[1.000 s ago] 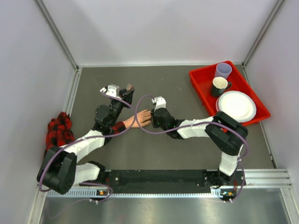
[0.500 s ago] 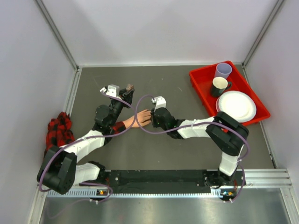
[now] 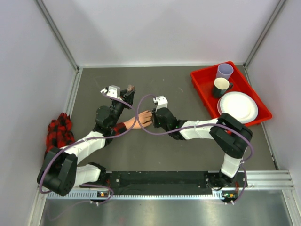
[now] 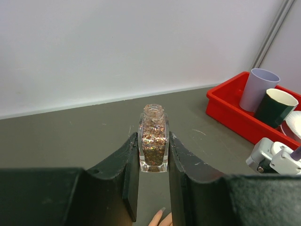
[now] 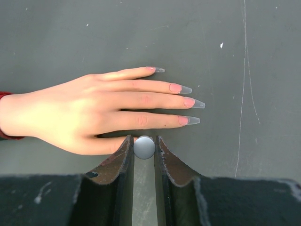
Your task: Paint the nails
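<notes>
Table [image 3: 188,146]: a grey surface between white walls.

Hand [image 5: 84,115]: a peach mannequin hand is laid palm down near the middle of the table, with a red-and-black sleeve at the wrist. In the top view the hand [image 3: 141,120] is seen between the two arms, its fingers pointing right.

Nails [image 5: 193,102]: four are visible in the right wrist view, at the right end of the hand. They are long, pink at the base and clear at the tip. The thumb's nail cannot be seen.

Left gripper [image 4: 154,150]: its fingers are pinched on a bottle [image 4: 154,146], which is held upright off the table, beyond the hand. The bottle is small, clear and square, filled with coppery glitter, and its neck is uncapped. In the top view the left gripper [image 3: 126,94] is seen just beyond the wrist.

Right gripper [image 5: 144,143]: its fingers are pinched on a round grey cap [image 5: 144,147], seen end-on. The cap is held just beside the lower edge of the hand in the wrist view, short of the nails. Whether a brush is attached cannot be told. In the top view the right gripper [image 3: 151,117] is seen at the fingertips.

Tray [image 3: 202,77]: a red tray is set at the far right, holding a lilac cup [image 3: 225,70], a dark mug [image 3: 220,87] and a white plate [image 3: 237,107].

Cloth [image 3: 59,132]: a red-and-black plaid bundle is noted by the left wall.
</notes>
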Motion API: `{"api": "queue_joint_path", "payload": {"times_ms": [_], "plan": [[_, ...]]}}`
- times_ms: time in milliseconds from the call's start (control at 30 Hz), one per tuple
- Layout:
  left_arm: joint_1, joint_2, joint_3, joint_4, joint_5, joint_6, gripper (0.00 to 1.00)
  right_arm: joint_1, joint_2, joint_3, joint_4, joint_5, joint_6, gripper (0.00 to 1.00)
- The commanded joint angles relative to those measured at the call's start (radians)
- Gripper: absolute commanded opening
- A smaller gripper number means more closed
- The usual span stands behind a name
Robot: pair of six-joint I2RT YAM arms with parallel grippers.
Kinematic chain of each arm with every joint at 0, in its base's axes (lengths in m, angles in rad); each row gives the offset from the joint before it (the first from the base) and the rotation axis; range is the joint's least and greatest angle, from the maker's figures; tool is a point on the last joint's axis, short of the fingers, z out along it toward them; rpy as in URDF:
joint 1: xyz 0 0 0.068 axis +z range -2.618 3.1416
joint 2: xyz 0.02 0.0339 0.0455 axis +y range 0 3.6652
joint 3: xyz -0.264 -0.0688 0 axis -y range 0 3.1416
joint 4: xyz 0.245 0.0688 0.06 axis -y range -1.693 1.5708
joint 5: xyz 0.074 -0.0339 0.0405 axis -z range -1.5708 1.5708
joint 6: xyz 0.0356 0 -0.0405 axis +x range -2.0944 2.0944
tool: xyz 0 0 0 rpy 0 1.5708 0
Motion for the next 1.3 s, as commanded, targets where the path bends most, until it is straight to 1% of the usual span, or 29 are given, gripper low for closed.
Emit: {"api": "queue_joint_path", "payload": {"times_ms": [0,767,1267], "plan": [[0.004,-0.025,0.002,0.042,0.006,-0.008,0.00,0.006,-0.024,0.023,0.029,0.021,0.001,0.00],[0.004,-0.028,0.000,0.040,0.006,-0.008,0.00,0.009,0.028,0.060,0.030,-0.034,0.010,0.00],[0.004,-0.025,0.002,0.042,0.006,-0.009,0.00,0.007,0.036,0.051,0.009,-0.020,0.032,0.00]]}}
